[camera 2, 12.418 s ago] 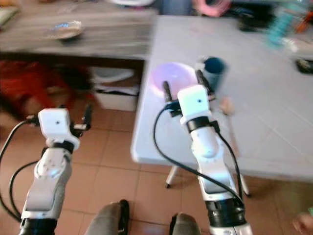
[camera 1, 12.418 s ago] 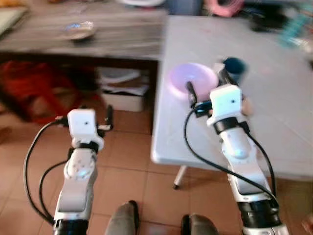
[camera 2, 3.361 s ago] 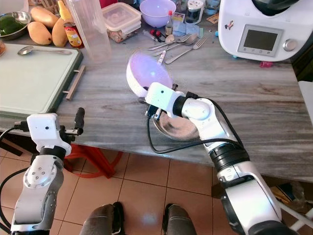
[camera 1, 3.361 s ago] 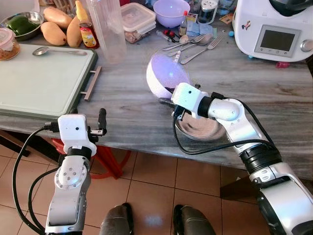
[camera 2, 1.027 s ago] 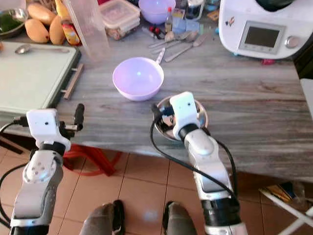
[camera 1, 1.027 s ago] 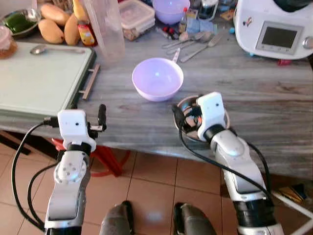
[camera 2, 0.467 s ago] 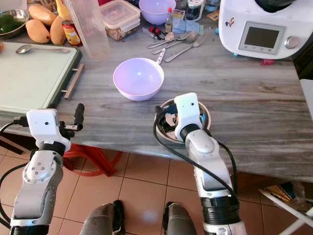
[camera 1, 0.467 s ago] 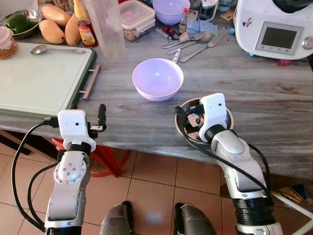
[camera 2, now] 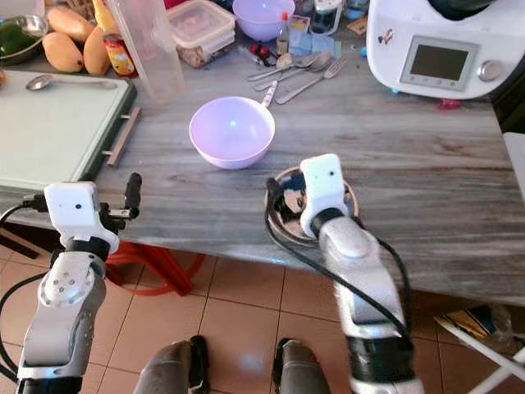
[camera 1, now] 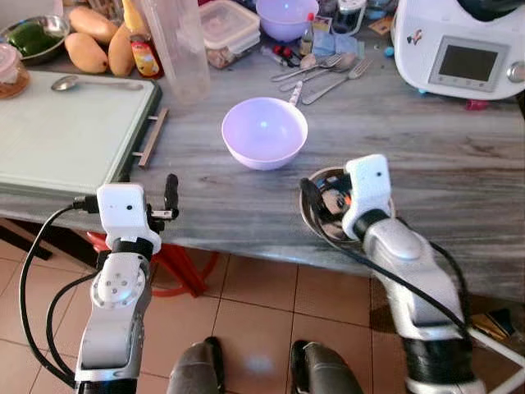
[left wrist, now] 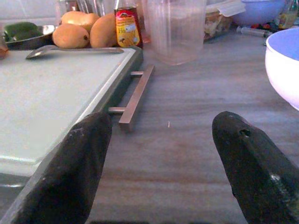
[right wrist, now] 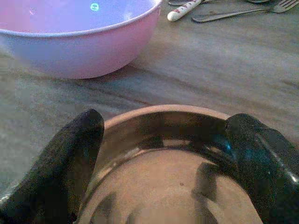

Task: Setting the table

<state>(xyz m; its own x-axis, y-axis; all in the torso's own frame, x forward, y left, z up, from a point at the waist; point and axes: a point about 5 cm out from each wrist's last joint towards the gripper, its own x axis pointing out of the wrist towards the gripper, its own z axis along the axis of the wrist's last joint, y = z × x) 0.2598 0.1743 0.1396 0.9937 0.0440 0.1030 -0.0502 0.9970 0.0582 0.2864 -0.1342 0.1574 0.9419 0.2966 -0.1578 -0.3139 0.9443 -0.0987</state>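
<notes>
Mostly grey wood-grain counter [camera 1: 459, 156], cluttered at back, w/ terracotta tile floor [camera 1: 254, 320].

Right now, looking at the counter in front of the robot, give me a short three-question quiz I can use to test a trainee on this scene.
1. True or false: the pink bowl stands upright on the counter, apart from both grippers.
2. Which thing does the right gripper hover over? A) the cutting board B) the metal bowl C) the forks
3. Fill in: the left gripper is open and holds ____.

Key: 1 true. 2 B; its open fingers sit on either side of the bowl's rim. 3 nothing; it is held by the counter's near edge, beside the cutting board.
</notes>
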